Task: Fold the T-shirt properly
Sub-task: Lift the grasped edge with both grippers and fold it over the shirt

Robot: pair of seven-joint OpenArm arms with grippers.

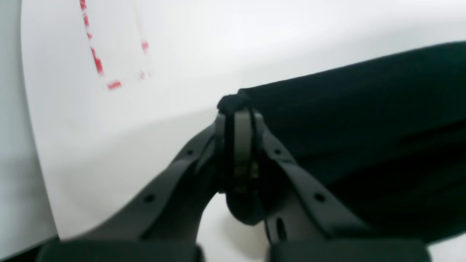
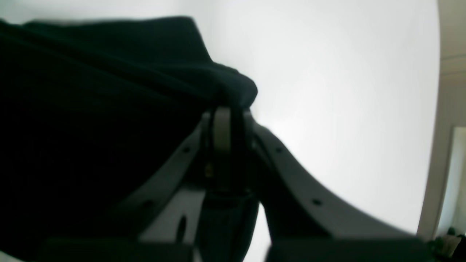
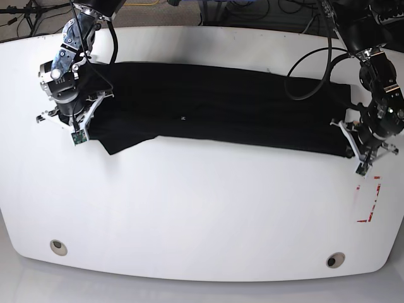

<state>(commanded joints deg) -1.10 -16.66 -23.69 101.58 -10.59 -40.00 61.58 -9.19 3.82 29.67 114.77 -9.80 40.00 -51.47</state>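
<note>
- The left gripper (image 1: 238,114) has its fingers together on the shirt (image 3: 221,104), clamped on a bunched bit of cloth at one corner.
- Black cloth pokes out past the tips of those fingers, and more of it hangs below them in the left wrist view.
- The right gripper (image 2: 230,112) is also clamped on the shirt, its fingers closed around a gathered fold near the opposite end.
- Cloth bulges over the right fingertips and spreads away to one side of them in the right wrist view; black on black, the exact line between finger and fabric is hard to tell.
- The shirt lies across the white table (image 3: 202,214) as a long black band, between the two arms and reaching under both grippers.
- Near the right gripper, a pointed flap of the shirt sticks out from the band's long edge in the base view.
- A tiny white mark (image 3: 183,118) shows on the shirt, too small to read.
- Red marks (image 3: 377,197) on the table, near the left gripper, form a broken, partial outline; they do not read as letters.
- Two round fittings (image 3: 58,247) sit in the table, well apart, near its rounded corners.
- Dark cables loop around both arms.
</note>
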